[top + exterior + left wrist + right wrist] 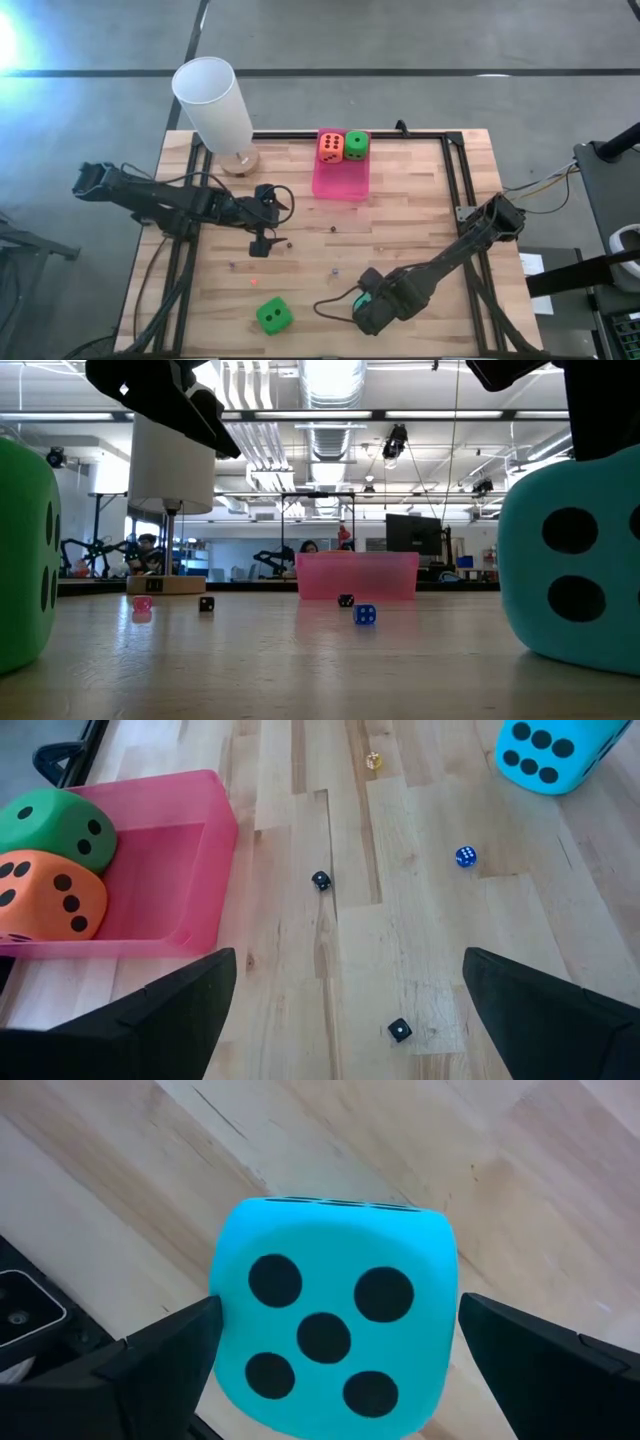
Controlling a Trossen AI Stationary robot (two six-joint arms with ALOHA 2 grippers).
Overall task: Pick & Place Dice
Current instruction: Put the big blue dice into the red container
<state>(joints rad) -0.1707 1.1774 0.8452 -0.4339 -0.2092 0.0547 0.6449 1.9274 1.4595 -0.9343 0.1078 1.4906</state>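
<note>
Right hand (330, 1370) open astride teal die (335, 1315), near front table (420, 215) edge. Left hand (262, 240) open, mid-table. Orange-red die (331, 146) and green die (357, 144) seen in pink bin (340, 183); small dice (321, 880) scattered between.

Two slim dark arms: the left arm (165, 195) at the frame's left and the right arm (455, 250) at lower right, each jointed, with thin black cables looping alongside.

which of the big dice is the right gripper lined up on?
The teal die, sitting between the open right gripper fingers. The loose green die lies apart on the table; the orange die and other green die sit in the pink bin.
</note>
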